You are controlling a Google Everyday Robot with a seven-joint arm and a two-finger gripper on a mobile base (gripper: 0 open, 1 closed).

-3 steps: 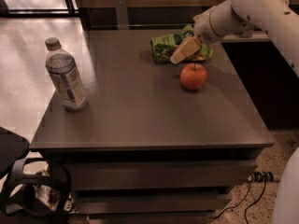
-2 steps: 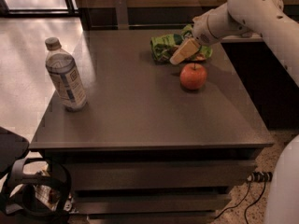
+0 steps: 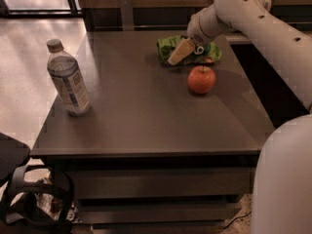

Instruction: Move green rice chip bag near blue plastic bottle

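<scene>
The green rice chip bag [image 3: 166,47] lies crumpled at the far middle-right of the dark table [image 3: 141,111]. My gripper [image 3: 184,51] is down on top of the bag and covers its middle, with green foil showing on both sides of it. The blue plastic bottle [image 3: 68,79], clear with a pale cap and a white-and-blue label, stands upright near the table's left edge, far from the bag.
A red-orange apple [image 3: 201,79] sits just in front of the bag and the gripper. My white arm [image 3: 263,28] comes in from the upper right. A dark wall or counter runs behind the table. A black chair base [image 3: 29,199] is at the lower left.
My gripper has shifted a little to the left over the bag. The bag, apple and bottle have stayed in place.
</scene>
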